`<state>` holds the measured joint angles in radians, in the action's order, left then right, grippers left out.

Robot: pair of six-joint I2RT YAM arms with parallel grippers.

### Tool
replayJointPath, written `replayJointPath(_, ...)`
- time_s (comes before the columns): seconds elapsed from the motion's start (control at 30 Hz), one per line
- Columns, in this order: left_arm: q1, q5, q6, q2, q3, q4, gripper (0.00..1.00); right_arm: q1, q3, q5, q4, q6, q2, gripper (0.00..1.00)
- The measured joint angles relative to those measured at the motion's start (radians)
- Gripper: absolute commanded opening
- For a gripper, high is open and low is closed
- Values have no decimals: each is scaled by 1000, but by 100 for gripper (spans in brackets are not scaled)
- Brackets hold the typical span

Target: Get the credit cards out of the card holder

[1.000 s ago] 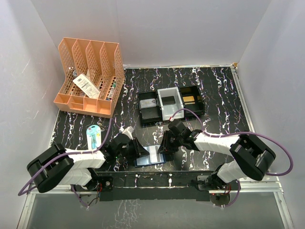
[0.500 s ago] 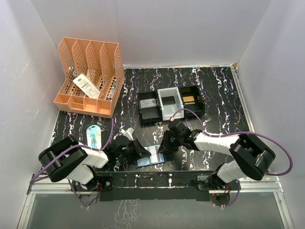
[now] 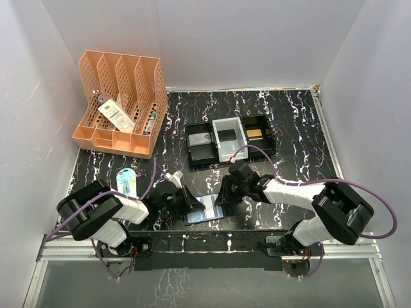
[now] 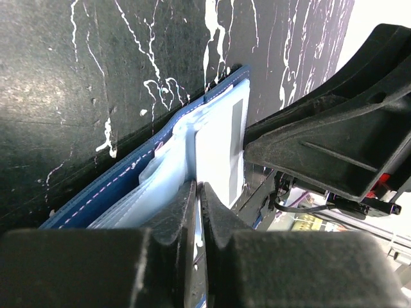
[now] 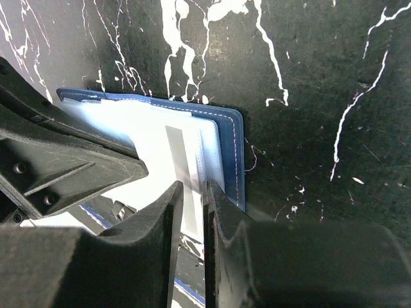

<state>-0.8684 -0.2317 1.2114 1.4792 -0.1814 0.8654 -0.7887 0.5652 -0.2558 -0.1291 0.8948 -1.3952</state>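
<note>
Noted navy-blue bifold card holder (image 3: 204,209) lying open at near edge of black marbled table (image 3: 295,147), pale faces up. Found left gripper (image 4: 198,192) clenched on its pale-blue pocket flap. Found right gripper (image 5: 194,192) clenched on opposite half, at white grey-striped card (image 5: 180,151) seated there; cannot tell whether card or pocket pinched. Logged farther back black and grey rectangular trays (image 3: 230,138), then peach slotted file rack (image 3: 122,102).

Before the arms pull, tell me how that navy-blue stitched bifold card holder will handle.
Probably floppy: the navy-blue stitched bifold card holder lies open and thin, its pale plastic sleeves bulging. Likely light, so it may slide on the glossy black marbled table unless pinned.
</note>
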Motion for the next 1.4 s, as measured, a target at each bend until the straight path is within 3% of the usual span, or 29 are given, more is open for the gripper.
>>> replayJointPath(0.47,-20,61,-63,-148,-25,-210,0,-3,-5,-5,24,3,-3,27)
replayJointPath(0.77,-23,82,-93,-198,-18,-255,0,-9,-5,-21,37,13,-17,11)
replayJointPath(1.3,-24,122,-97,-270,-15,-338,0,-10,-12,-33,54,35,-33,8)
replayJointPath(1.4,-24,123,-97,-268,-15,-344,12,-10,-12,-37,59,36,-35,9)
